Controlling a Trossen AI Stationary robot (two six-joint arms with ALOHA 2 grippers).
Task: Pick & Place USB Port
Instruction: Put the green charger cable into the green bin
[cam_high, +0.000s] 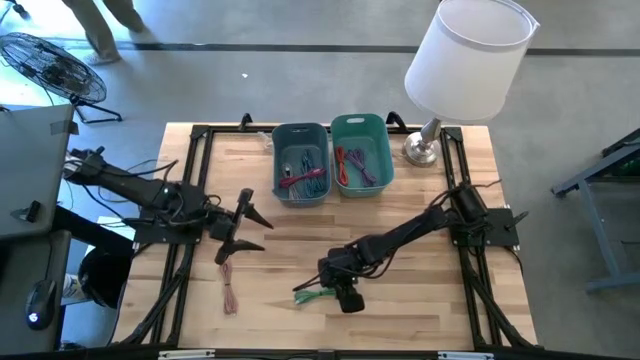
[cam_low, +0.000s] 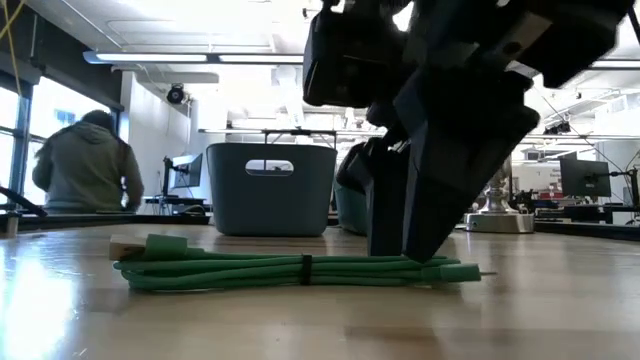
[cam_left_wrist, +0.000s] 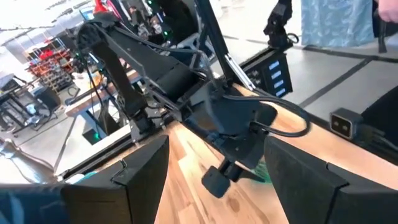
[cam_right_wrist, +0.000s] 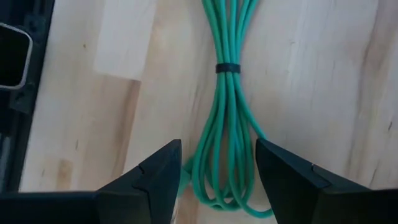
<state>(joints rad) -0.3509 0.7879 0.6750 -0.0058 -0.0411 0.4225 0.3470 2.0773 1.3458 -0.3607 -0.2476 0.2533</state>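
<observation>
— Fingers of the right gripper: how do they stand?

— Spread apart, one on each side of the green cable, with gaps between them and the strands. They reach down to the table, close over one end of the bundle, and nothing is clamped.

— Where does that cable lie?

— On the wooden table, near its front edge and a little right of centre in the overhead view. It is a coiled bundle, cinched by a dark tie. Its long axis runs left to right across the table, flat on the wood, and the gripper stands at its right end.

— And the other arm?

— Left gripper waits over the table's left side, fingers apart, holding nothing. A pink cable lies below it. Two bins of cables stand at the back.
</observation>
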